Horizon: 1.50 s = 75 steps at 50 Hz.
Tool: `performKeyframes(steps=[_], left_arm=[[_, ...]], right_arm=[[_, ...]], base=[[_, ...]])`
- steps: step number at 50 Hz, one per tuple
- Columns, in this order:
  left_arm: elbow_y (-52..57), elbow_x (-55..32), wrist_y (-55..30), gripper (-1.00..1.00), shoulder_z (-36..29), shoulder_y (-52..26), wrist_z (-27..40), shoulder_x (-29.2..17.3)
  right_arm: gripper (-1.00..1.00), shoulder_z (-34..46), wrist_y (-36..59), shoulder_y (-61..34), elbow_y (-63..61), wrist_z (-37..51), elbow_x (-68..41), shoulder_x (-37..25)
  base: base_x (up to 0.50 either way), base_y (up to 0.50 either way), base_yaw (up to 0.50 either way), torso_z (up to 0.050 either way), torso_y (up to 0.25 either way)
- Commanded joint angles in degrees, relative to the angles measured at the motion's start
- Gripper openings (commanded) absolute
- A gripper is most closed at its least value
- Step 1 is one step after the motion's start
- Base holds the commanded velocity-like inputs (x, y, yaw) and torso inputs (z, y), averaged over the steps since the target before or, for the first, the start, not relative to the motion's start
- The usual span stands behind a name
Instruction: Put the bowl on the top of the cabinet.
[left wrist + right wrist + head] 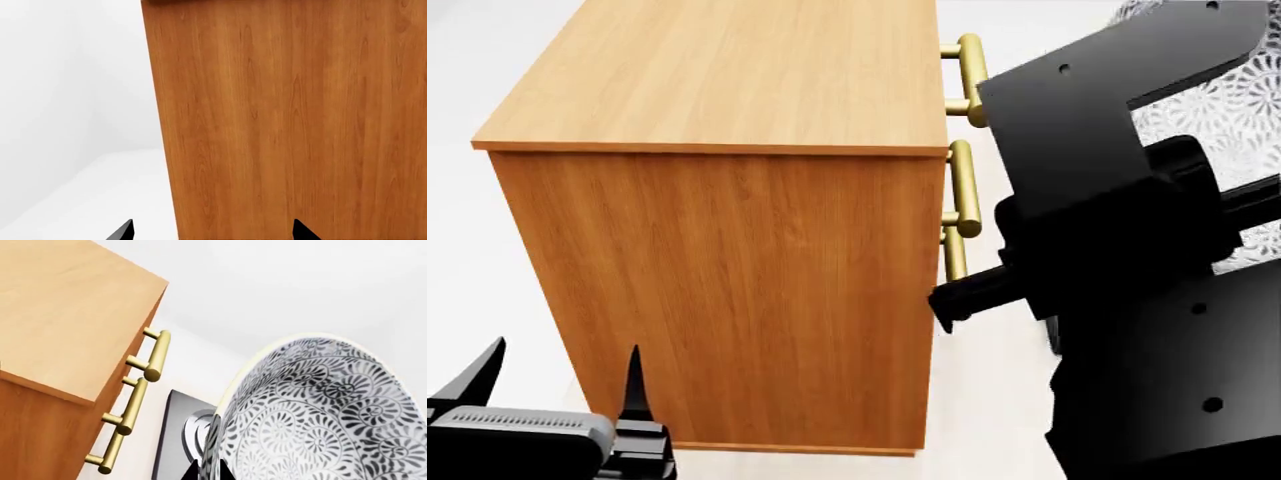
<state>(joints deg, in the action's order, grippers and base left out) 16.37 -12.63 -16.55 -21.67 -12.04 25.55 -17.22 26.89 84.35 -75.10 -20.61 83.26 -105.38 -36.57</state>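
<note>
The bowl fills the lower right of the right wrist view, tipped up on edge so that its patterned wall faces the camera and its pale rim arcs from the lower centre to the upper right. In the head view only a patch of its pattern shows at the far right, behind the black right arm. It is off the cabinet, beside the handled front.

The right gripper shows only as a dark tip at the bowl's lower rim; whether it clamps the rim cannot be told.

The cabinet stands at the centre of the head view on a plain white floor, its lighter flat top bare, its brass bar handles along the right edge. White walls surround it.

The left gripper, lower left in the head view, has its fingers spread apart and holds nothing, near the cabinet's side panel.
</note>
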Motion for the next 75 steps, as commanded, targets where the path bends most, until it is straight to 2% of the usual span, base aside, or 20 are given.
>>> performKeyframes(steps=[1, 19, 32, 46, 55, 65, 69, 75], left_arm=[[-0.2, -0.2, -0.2, 1.00, -0.3, -0.4, 0.1, 0.0], [-0.7, -0.3, 0.1, 1.00, -0.6, -0.5, 0.3, -0.2], [-0.8, -0.4, 0.0, 1.00, -0.8, -0.5, 0.5, -0.3], [-1.2, -0.3, 0.0, 1.00, -1.4, -0.7, 0.7, -0.2], [-0.9, -0.7, 0.4, 1.00, -0.8, -0.2, 0.8, -0.8], [-0.7, -1.0, 0.4, 1.00, -0.7, -0.1, 0.9, -1.1], [-1.0, -1.0, 0.5, 1.00, -0.7, 0.0, 1.1, -1.1], [-1.0, -1.2, 0.9, 1.00, -0.6, 0.3, 1.1, -1.2]], right_arm=[[-1.00, 10.8, -1.3, -18.6, 10.6, 5.6, -6.9, 2.4], [-1.00, 20.8, -1.4, -35.0, 20.8, 2.5, -7.4, 12.5], [-1.00, 24.3, -3.9, -39.4, 21.9, 1.9, -9.0, 20.2], [-1.00, 25.4, -11.0, -38.4, 23.6, 3.4, -7.2, 24.2], [-1.00, 27.7, -10.9, -38.5, 23.9, 1.3, -5.1, 26.2], [-1.00, 30.1, -11.0, -36.2, 25.3, -5.5, 2.7, 26.4], [-1.00, 30.6, -12.8, -34.8, 25.8, -10.1, 7.4, 26.5], [-1.00, 30.9, -16.0, -32.3, 25.9, -12.5, 10.6, 27.4]], base=[[0.00, 0.00, 0.00, 0.000, 0.000], [0.00, 0.00, 0.00, 0.000, 0.001], [0.00, 0.00, 0.00, 0.000, 0.001], [0.00, 0.00, 0.00, 0.000, 0.000], [0.00, 0.00, 0.00, 0.000, 0.001], [0.00, 0.00, 0.00, 0.000, 0.000], [0.00, 0.00, 0.00, 0.000, 0.000], [0.00, 0.00, 0.00, 0.000, 0.002]])
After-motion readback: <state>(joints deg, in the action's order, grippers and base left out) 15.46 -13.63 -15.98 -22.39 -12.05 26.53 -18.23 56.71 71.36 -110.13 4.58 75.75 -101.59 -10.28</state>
